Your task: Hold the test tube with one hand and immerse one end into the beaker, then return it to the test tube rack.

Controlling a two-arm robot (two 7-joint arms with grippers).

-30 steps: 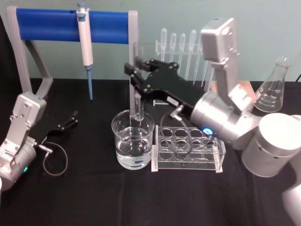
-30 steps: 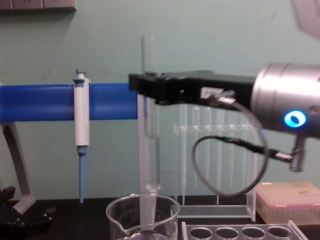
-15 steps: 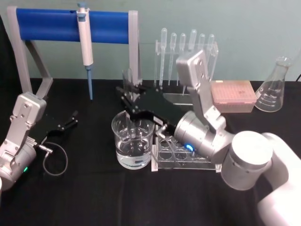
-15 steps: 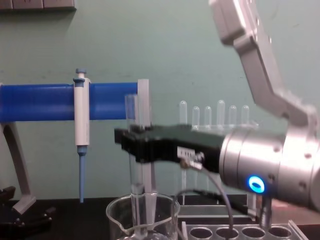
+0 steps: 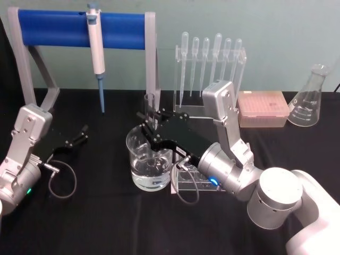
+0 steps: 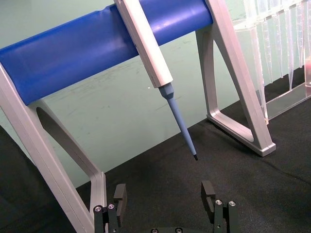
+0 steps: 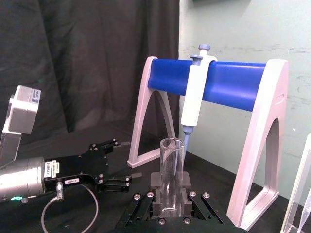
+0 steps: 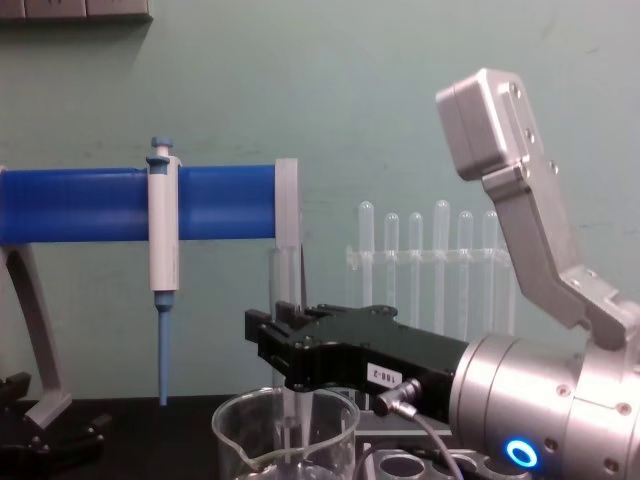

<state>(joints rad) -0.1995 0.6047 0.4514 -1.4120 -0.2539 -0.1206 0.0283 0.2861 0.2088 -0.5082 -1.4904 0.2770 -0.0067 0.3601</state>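
The right gripper (image 5: pixel 151 123), whose white label (image 8: pixel 383 376) looks like it says 188-2, is squeezed tight on the test tube (image 5: pixel 150 109), which stands straight up with its open end on top and its bottom end down inside the beaker (image 5: pixel 151 162), while the left gripper (image 5: pixel 79 135) sits off to the left with its fingers apart.

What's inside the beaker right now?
Clear liquid partly fills the beaker, and the test tube, gripped by the right pincer, hangs upright into it. The pincer covers the tube's middle, and whether it touches the liquid cannot be seen. Left pincer sits idle, far left.
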